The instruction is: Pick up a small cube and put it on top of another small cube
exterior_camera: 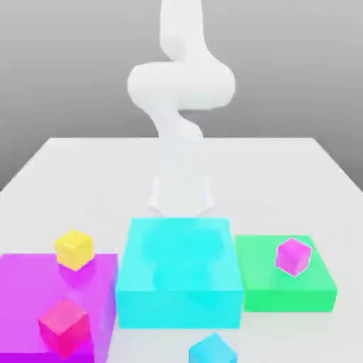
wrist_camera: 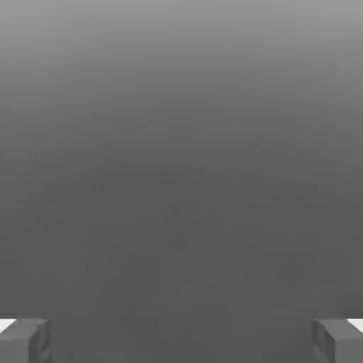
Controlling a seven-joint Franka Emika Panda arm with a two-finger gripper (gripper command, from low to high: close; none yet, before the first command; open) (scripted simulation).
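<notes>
The small cyan cube (exterior_camera: 213, 349) lies on the table at the front edge of the exterior view, just in front of the large cyan block. The small light magenta-violet cube (exterior_camera: 293, 255) stands on a flat green block (exterior_camera: 269, 287) on the exterior view's right. In the hand view my gripper (wrist_camera: 181, 340) is open, its two grey fingertips (wrist_camera: 25, 340) set wide apart with nothing between them and plain grey background beyond. The white arm (exterior_camera: 181, 85) rises behind the large cyan block, well away from both cubes.
A large cyan block (exterior_camera: 179, 273) fills the middle. On the exterior view's left, a flat magenta block (exterior_camera: 28, 298) carries a yellow small cube (exterior_camera: 74, 249) and a pink-red small cube (exterior_camera: 64, 326). The white table (exterior_camera: 85, 177) stretches behind the blocks.
</notes>
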